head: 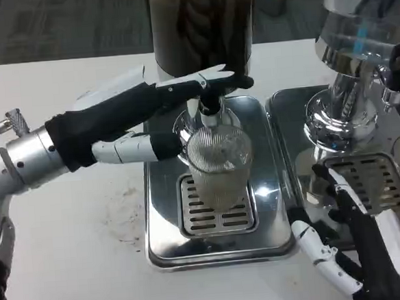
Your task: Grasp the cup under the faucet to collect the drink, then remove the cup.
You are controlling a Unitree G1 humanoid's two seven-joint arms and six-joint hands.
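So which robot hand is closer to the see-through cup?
The left hand. Its fingers reach the faucet above the cup. The right hand sits low, off to the cup's right.

Cup [218,166] under faucet [211,108]

Clear ribbed cup [217,164], seemingly pale drink
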